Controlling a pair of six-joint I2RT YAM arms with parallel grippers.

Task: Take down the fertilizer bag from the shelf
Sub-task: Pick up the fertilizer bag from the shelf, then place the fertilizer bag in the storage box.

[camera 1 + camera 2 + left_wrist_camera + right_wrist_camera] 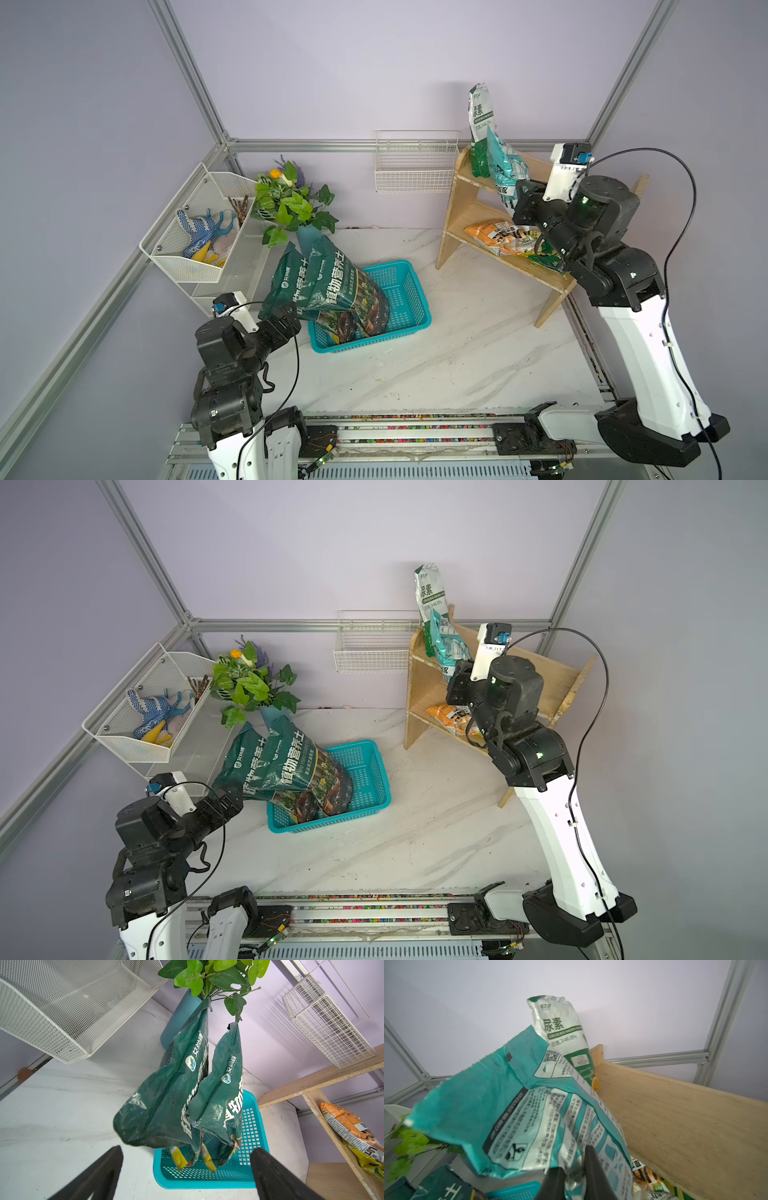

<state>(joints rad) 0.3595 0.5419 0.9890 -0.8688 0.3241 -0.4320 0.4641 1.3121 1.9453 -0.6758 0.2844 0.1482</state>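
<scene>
- The light wooden shelf (455,220) stands at the back right of the marble table (457,353). On its top tier a white-and-green urea bag (482,120) stands upright at the end nearest the wall basket. On its lower tier an orange bag (494,237) lies flat, partly over a green packet (548,262).
- The teal basket (374,338) holds two dark green soil bags (332,286), which lean out over its rim toward the plant.
- The white mesh rack (187,266) on the left wall holds blue-dotted gloves (199,232) in its upper tier.
- The white wire wall basket (415,166) hangs beside the shelf.
- The teal fertilizer bag (505,166) tilts out over the front edge of the top tier, its upper end just in front of the urea bag. Whether it touches the board cannot be told.
- The right gripper (574,1176) is clamped on the fertilizer bag's lower end, one finger on each face.
- The left gripper (187,1150) has its jaws spread wide and holds nothing. It is well above the table beside the basket, facing the soil bags.
- A leafy plant in a blue vase (291,199) stands behind the basket.
- The right arm crosses in front of the lower tier and hides part of it.
</scene>
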